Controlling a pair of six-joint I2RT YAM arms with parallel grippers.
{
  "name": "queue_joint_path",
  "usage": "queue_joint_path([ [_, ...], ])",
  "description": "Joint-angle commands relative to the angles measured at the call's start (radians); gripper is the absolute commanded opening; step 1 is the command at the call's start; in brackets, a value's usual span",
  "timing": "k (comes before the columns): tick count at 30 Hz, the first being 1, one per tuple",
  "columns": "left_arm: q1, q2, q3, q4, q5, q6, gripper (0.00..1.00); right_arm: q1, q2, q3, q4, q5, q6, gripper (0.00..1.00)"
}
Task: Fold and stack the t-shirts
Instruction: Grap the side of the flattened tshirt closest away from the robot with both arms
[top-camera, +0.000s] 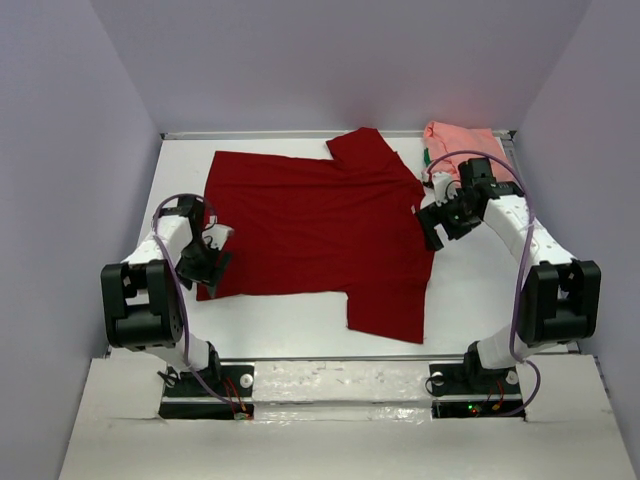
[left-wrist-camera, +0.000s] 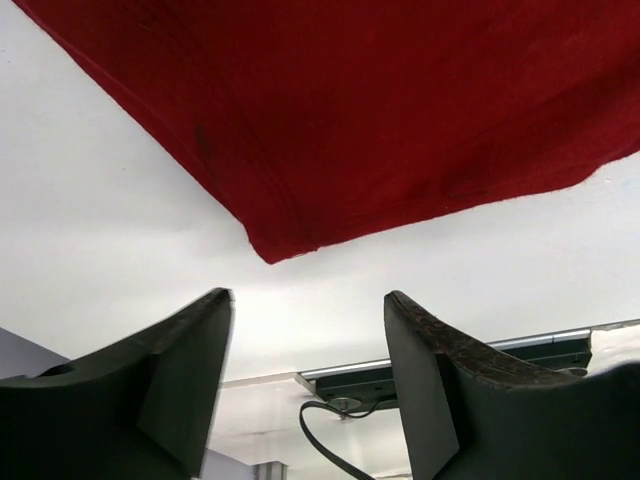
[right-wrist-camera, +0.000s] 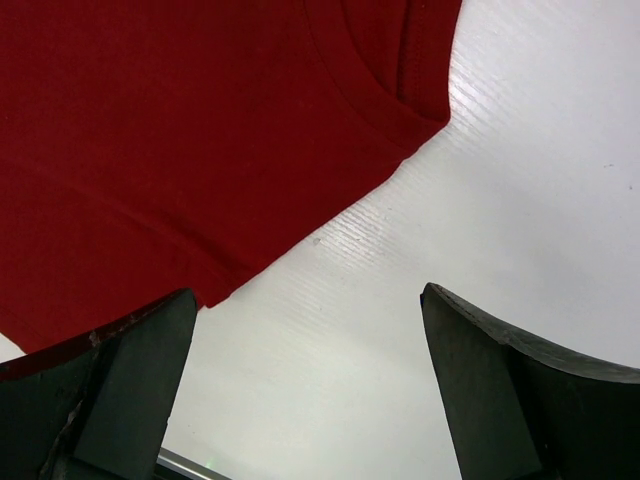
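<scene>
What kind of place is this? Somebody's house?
Probably a robot lab booth, not a house: white table boxed in by plain walls, left arm and right arm bolted at its edge, dark red t-shirt spread out.

Bright, even overhead light — soft shadows, faint glare, all views sharp.

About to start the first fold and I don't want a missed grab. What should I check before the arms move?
1. Dark red t-shirt spread flat on table: ok.
2. Left gripper open, empty: ok.
3. Near-left corner between left fingers: not ok, lies just ahead.
4. Right gripper open, empty: ok.
5. Salmon pink t-shirt folded: cannot tell, right arm partly hides it.
</scene>
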Motion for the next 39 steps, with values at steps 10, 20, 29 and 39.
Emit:
queue_joint_path([
  [10,0.045,0.045,-0.038,-0.005,0.037,0.049,0.71,-0.017,-0.082,-0.018,0.039,0.020,-0.027,1.00],
  [20,0.047,0.078,-0.062,0.049,0.011,0.046,0.63,-0.017,-0.076,-0.008,0.029,0.011,-0.021,1.00],
  [29,0.047,0.095,-0.067,0.080,-0.006,0.035,0.45,-0.017,-0.083,-0.012,0.010,0.000,-0.024,1.00],
  [39,0.047,0.088,-0.084,0.106,-0.027,0.026,0.35,-0.017,-0.080,-0.008,-0.029,-0.038,-0.045,1.00],
])
